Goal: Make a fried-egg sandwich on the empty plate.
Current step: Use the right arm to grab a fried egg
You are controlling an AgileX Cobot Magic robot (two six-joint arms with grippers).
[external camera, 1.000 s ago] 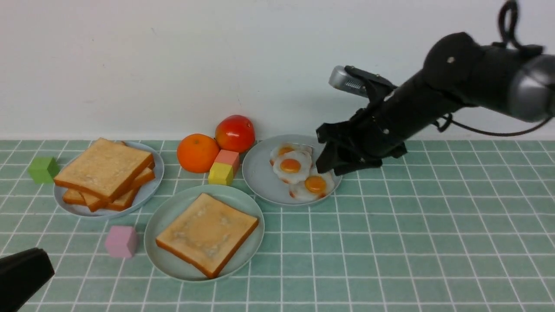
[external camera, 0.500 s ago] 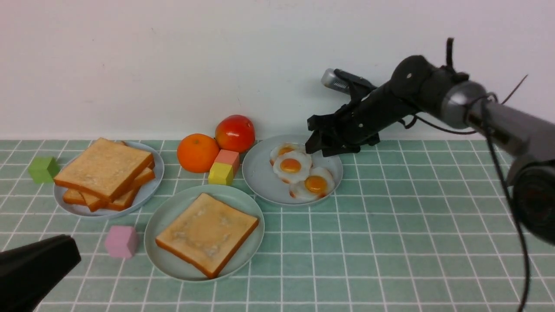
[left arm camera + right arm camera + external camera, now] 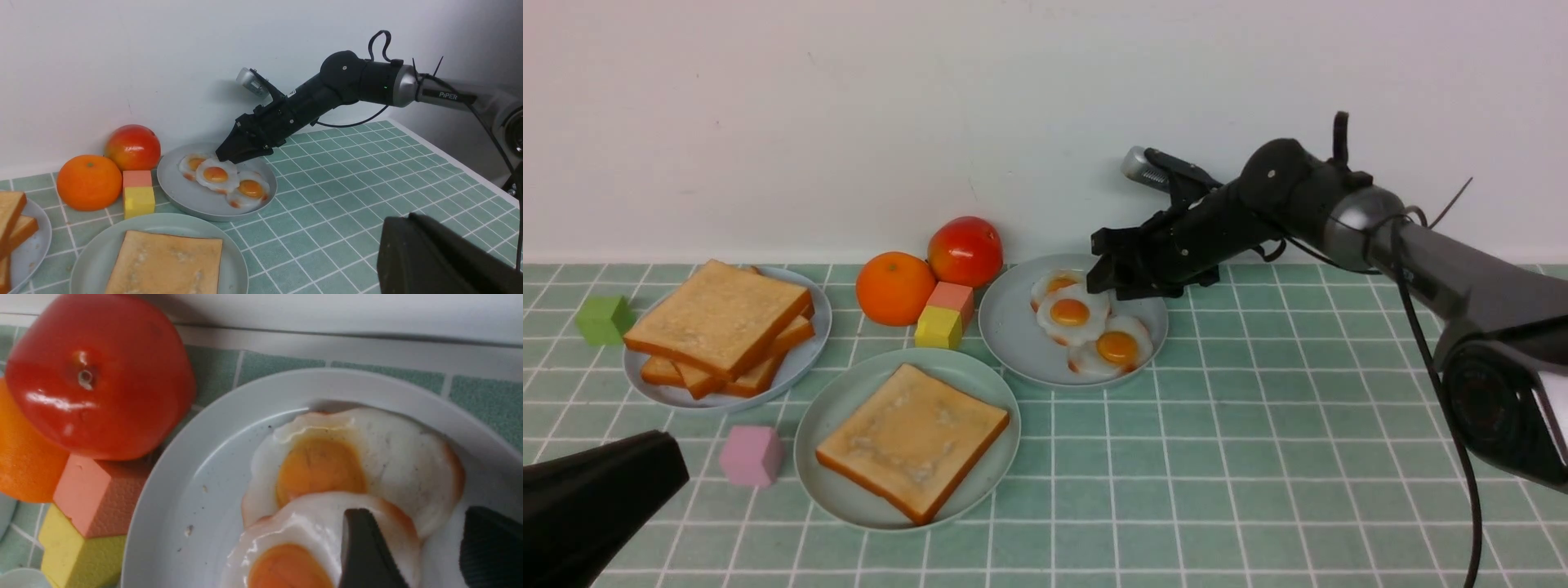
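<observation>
The mint-green plate (image 3: 827,412) sits front centre with one toast slice (image 3: 912,441) on it. More toast (image 3: 719,322) is stacked on the left greyish-blue plate. Three fried eggs lie on the right greyish-blue plate (image 3: 1013,339). My right gripper (image 3: 1104,282) is open at that plate's far edge, low over the middle egg (image 3: 1072,313). In the right wrist view (image 3: 429,551) one finger (image 3: 363,547) lies over the middle egg's (image 3: 286,547) white and the other is over the bare plate. My left gripper (image 3: 596,498) is shut and empty at the front left, also in the left wrist view (image 3: 429,253).
An orange (image 3: 895,287), a red tomato (image 3: 965,251) and stacked pink and yellow blocks (image 3: 943,317) stand between the two back plates. A green cube (image 3: 605,318) sits far left and a pink cube (image 3: 752,455) beside the mint-green plate. The wall is close behind.
My right arm has stretched out and dropped, and its gripper has moved left and back to the egg plate's far edge. My left gripper has come further into view at the lower left.
</observation>
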